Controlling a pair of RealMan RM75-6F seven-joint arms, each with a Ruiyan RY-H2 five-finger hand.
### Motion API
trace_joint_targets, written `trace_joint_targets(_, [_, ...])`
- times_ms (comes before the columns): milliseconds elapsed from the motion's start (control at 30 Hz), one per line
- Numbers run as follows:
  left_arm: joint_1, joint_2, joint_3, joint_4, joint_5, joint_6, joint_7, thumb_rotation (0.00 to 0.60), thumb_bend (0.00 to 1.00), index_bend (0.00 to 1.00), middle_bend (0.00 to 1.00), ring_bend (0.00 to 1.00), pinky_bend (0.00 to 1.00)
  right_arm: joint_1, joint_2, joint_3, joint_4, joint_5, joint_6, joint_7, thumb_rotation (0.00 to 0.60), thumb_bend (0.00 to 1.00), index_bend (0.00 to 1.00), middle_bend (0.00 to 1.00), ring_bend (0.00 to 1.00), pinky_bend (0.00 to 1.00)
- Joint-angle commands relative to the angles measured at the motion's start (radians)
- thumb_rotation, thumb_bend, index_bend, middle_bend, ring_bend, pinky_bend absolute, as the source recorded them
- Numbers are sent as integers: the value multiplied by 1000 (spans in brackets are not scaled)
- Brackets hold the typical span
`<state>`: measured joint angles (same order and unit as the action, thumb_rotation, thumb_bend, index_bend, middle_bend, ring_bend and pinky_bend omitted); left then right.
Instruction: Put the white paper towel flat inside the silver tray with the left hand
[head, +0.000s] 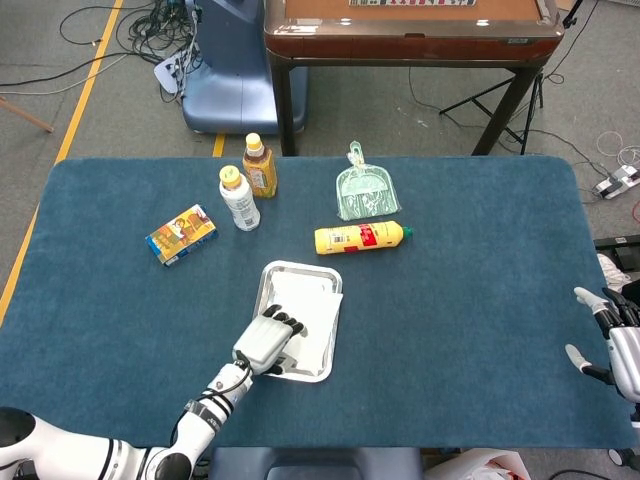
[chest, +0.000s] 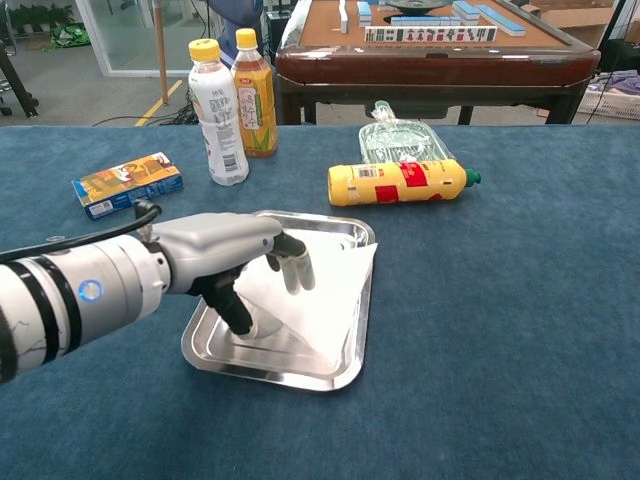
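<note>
The silver tray (head: 267, 287) (chest: 300, 372) lies on the blue table near the front centre. The white paper towel (head: 314, 312) (chest: 330, 300) is spread inside it, with its right corner riding up on the tray's right rim. My left hand (head: 266, 343) (chest: 228, 256) is over the tray's left half, its fingers (chest: 291, 271) spread and pressing on the towel and the thumb pointing down at the tray floor. My right hand (head: 611, 340) hangs at the table's far right edge, fingers apart and holding nothing.
Behind the tray lies a yellow bottle (head: 360, 237) (chest: 400, 182) on its side, with a green dustpan (head: 366, 190) (chest: 402, 140) beyond it. A white bottle (head: 239, 198) (chest: 218, 110), a tea bottle (head: 259, 166) (chest: 254, 92) and a snack box (head: 181, 234) (chest: 127, 183) stand back left.
</note>
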<state>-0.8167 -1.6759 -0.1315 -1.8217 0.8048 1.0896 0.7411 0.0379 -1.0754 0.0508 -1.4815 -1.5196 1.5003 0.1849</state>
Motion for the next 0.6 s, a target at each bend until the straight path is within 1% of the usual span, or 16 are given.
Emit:
trace_joint_targets(33, [-9,-9,-5,11,-10,-1,-1,600,291,265,283,196,93,-2,2,0,-1,0,3,0,600,256,166,258,100,178])
trace_joint_targets(400, [-41,-29,-14,42,-56,13,25,600,211,48,135,53,93,-1,1,0,-1,-4,4,1,600,256,166,258,100,178])
trace_joint_targets(600, [-64,-47,-25,58,-90,15,40,600,204,15,110,26,93,0,1,0,-3,-5,4,-1,600,256,166,258,100,178])
